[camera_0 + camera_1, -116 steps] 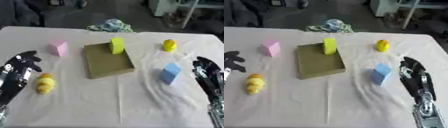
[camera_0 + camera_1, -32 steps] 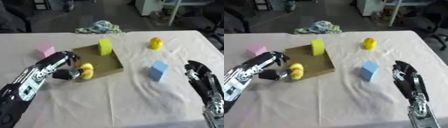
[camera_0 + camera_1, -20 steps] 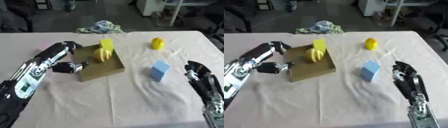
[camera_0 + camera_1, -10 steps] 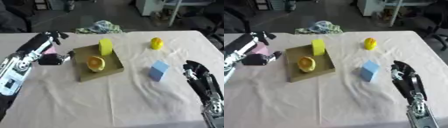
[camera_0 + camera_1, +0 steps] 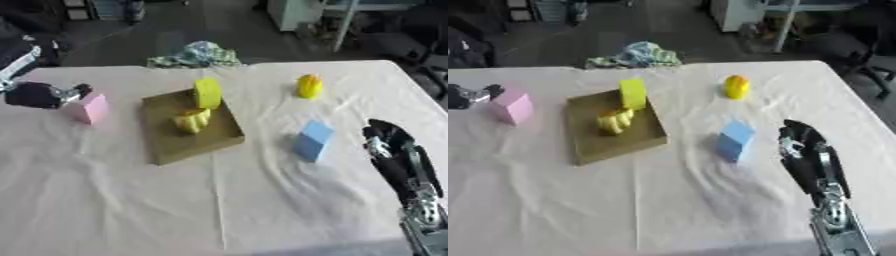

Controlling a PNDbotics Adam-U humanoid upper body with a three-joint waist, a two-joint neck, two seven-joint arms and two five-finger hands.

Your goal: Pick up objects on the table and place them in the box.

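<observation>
Lumpy yellow fruit [image 5: 192, 120] in olive box [image 5: 175, 145]

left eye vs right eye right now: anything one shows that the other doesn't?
Left eye only: more of the robot's left arm, a pale link running up from the dark left hand at the frame's left edge.

Right eye only: more bare white tablecloth to the right of the right hand.

Both: the flat olive cardboard box holding a yellow block and a lumpy yellow object, the pink cube beside the left hand, the light blue block, the small yellow rounded object and crumpled cloth at the far edge.
</observation>
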